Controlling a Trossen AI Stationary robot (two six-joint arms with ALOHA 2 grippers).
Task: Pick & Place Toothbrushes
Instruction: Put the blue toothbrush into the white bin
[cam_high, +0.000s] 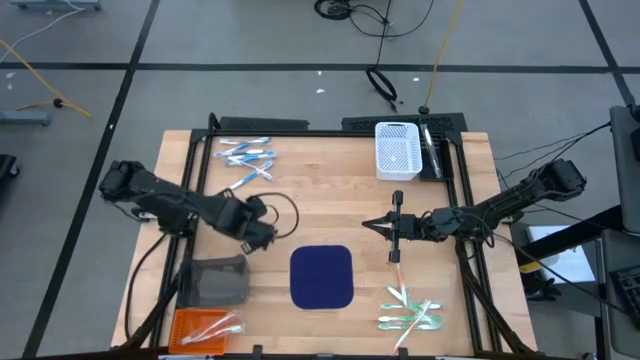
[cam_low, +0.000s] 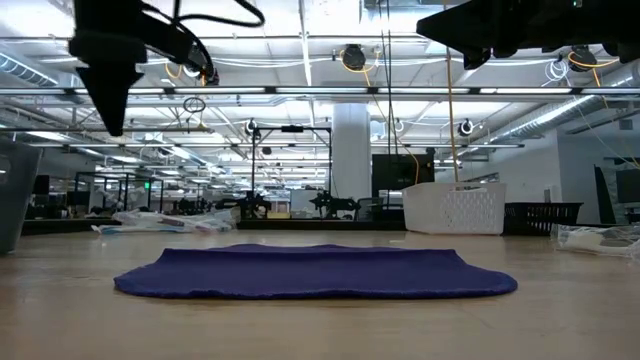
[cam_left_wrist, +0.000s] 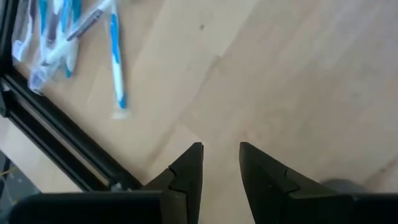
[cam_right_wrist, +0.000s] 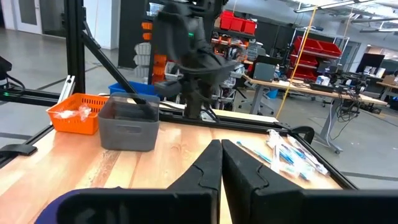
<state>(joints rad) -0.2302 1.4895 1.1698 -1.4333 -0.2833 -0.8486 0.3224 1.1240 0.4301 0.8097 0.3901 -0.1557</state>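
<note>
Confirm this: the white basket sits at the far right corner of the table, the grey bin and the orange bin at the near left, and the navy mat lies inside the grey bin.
Not quite. The navy mat lies flat on the bare table, beside the grey bin, not inside it; the high view shows this. The white basket and orange bin are placed as stated.

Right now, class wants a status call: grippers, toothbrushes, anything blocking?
Left gripper open, empty, above bare wood near the blue toothbrushes. Right gripper shut, empty, beside the navy mat. Green toothbrushes lie untouched. Nothing in the way.
</note>
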